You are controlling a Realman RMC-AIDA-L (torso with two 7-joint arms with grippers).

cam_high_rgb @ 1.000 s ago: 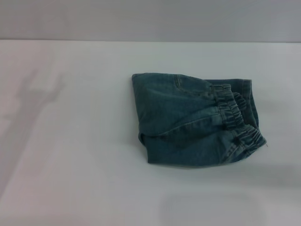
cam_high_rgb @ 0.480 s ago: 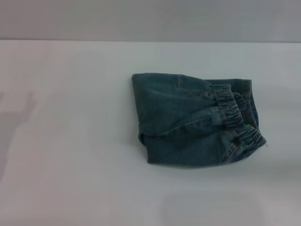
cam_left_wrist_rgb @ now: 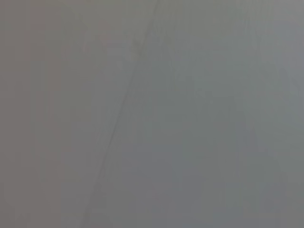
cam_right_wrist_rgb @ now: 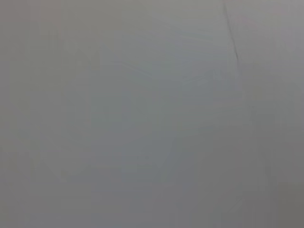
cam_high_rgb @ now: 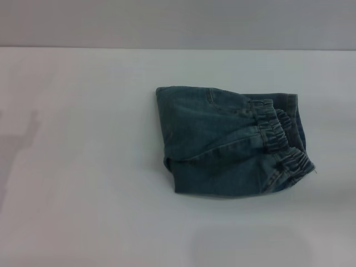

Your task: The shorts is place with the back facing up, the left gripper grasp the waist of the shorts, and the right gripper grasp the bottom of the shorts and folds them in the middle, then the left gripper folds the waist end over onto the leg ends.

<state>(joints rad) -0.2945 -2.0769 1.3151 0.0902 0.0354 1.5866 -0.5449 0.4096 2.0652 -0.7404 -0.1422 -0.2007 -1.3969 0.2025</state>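
On the white worktop, a plain grey wall behind its far edge. One pair of denim shorts lies right of centre, folded into a compact bundle. The gathered elastic waist sits on top at the bundle's right side, over the leg ends. Neither the left pincer nor the right pincer shows in any view, so their state cannot be told; both wrist views show only blank grey surface.
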